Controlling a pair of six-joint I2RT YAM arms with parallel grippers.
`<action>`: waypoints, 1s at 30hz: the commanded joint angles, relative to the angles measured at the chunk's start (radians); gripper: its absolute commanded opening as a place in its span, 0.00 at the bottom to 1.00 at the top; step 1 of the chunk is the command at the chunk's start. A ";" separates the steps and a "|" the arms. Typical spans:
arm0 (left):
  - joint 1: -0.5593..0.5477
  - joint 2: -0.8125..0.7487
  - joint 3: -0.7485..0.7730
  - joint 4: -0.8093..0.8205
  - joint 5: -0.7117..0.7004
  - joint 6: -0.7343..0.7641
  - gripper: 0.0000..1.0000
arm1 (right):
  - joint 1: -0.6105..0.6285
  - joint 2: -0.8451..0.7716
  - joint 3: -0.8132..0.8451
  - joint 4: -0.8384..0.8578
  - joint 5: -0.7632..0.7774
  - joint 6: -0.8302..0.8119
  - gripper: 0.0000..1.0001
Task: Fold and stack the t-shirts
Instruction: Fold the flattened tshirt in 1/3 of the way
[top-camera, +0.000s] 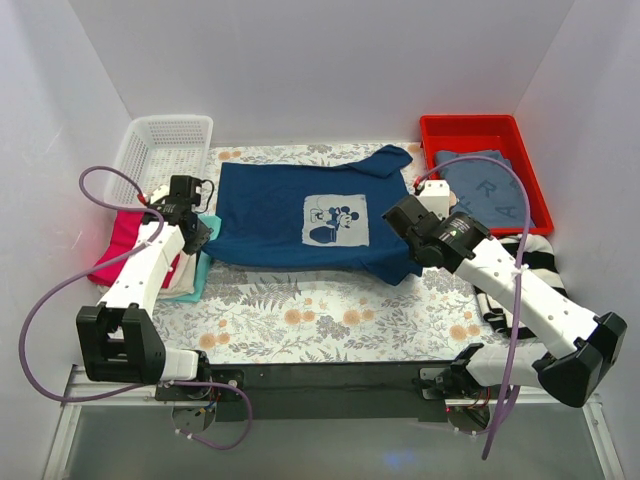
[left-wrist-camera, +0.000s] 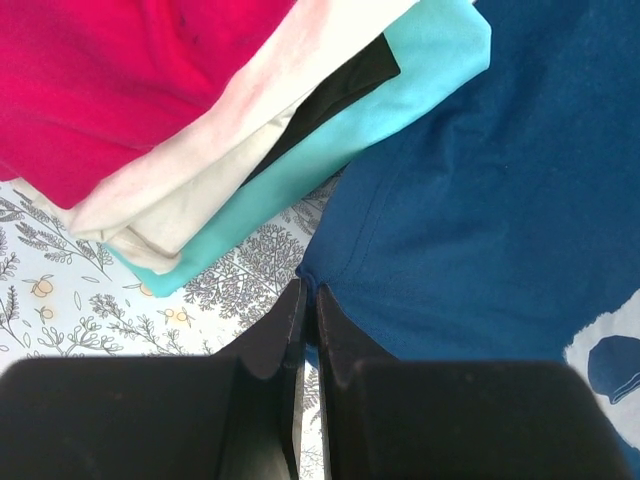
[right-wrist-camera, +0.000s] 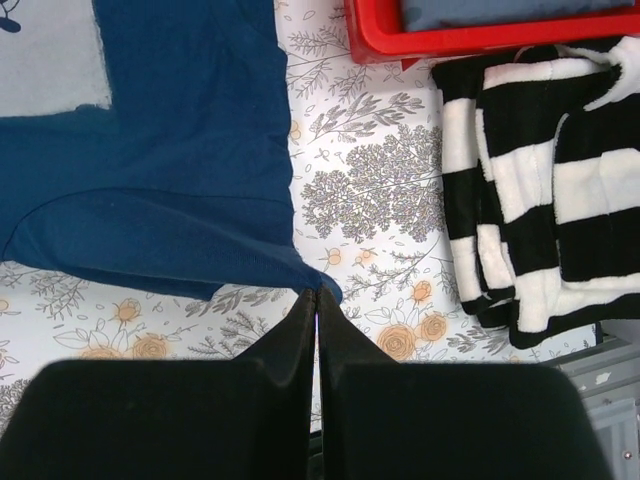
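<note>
On the flowered bench (top-camera: 330, 320) I saw the navy t-shirt (top-camera: 270, 215) spread flat mid-bench, print up. The red bin (top-camera: 430, 135) at back right held a folded grey-blue garment (top-camera: 485, 185). A white basket (top-camera: 165, 135) stood at back left. A pile of pink, cream and teal t-shirts (top-camera: 125, 240) lay left, and a striped garment (top-camera: 535, 250) lay right. The left end effector (left-wrist-camera: 306, 292) and right end effector (right-wrist-camera: 317, 293) were each pressed together at the navy shirt's near corners.
</note>
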 joint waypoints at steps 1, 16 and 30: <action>0.003 0.015 0.053 0.012 -0.038 0.014 0.00 | -0.039 -0.027 0.028 0.042 0.052 -0.023 0.01; 0.036 0.254 0.176 0.143 -0.009 0.063 0.00 | -0.354 0.132 -0.006 0.544 -0.218 -0.367 0.01; 0.041 0.488 0.359 0.222 0.013 0.101 0.00 | -0.469 0.428 0.206 0.693 -0.381 -0.473 0.01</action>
